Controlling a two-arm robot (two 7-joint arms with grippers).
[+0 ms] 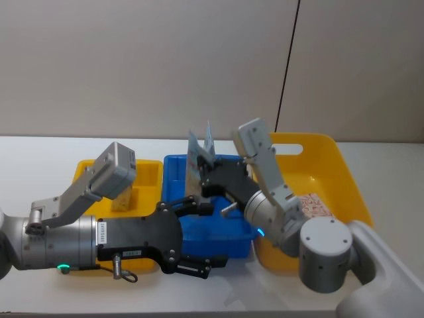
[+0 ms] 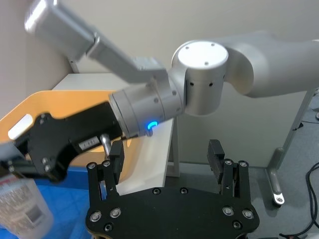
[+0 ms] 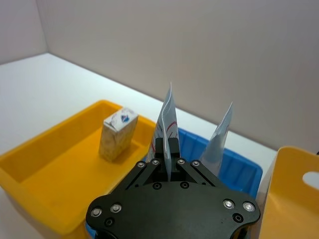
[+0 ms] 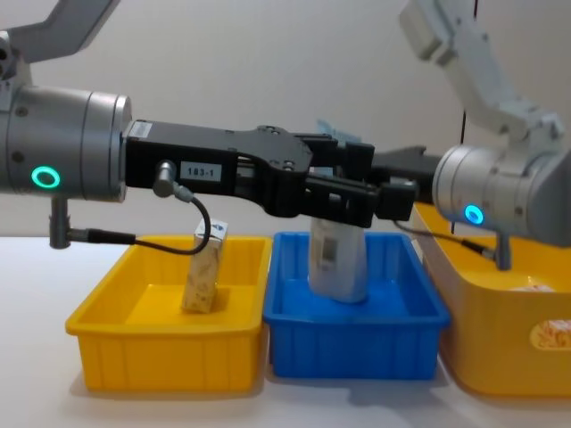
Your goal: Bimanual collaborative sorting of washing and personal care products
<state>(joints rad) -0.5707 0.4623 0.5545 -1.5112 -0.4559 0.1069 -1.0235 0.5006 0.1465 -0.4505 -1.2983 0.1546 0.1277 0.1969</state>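
The right hand (image 3: 168, 157) grasps a pale-blue squeeze tube (image 3: 167, 122) by its crimped end, upright over the blue plastic bin (image 4: 357, 316); the left hand (image 2: 167, 162) is released, waiting beside.

Behind the white table (image 1: 40, 149) I see a plain beige wall (image 1: 132, 66), with a thin dark cable (image 1: 286, 66) running down it toward the tabletop. On my left wrist feed, grey floor (image 2: 294, 209) lies beyond the table edge, and a pale metal stand leg (image 2: 286, 149) slants down to it. Lighting is soft and even.
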